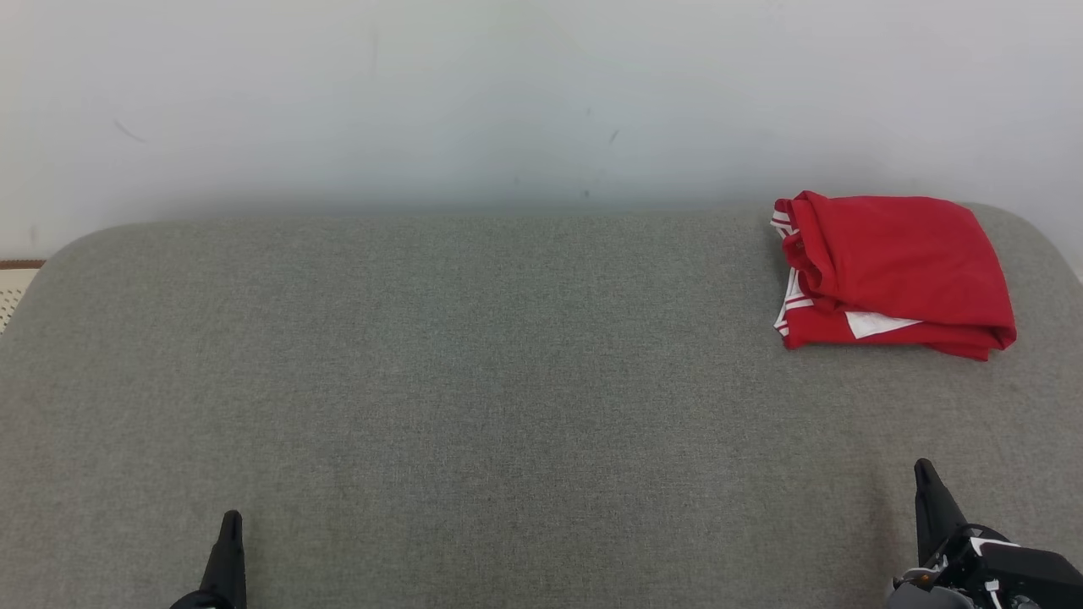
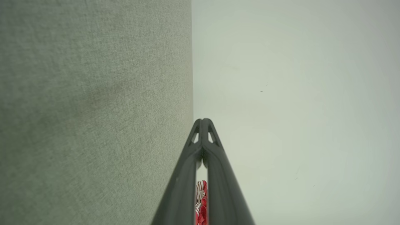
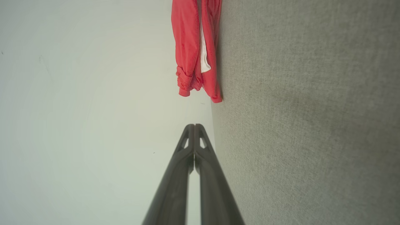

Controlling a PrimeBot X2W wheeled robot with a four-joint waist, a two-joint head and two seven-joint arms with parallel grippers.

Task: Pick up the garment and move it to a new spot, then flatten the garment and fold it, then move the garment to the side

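The garment is a red piece of clothing with white trim, lying folded in a compact bundle at the far right of the grey cushioned surface. It also appears in the right wrist view as the garment, ahead of the fingers, and a sliver of the garment shows between the left fingers' bases. My left gripper rests low at the near left, shut and empty, its tips pressed together as the left gripper shows. My right gripper sits at the near right, well short of the garment, shut and empty, like the right gripper.
A pale wall rises right behind the cushioned surface. At the far left edge a bit of patterned floor or mat shows past the surface's rounded corner. The wide grey middle lies between the two grippers.
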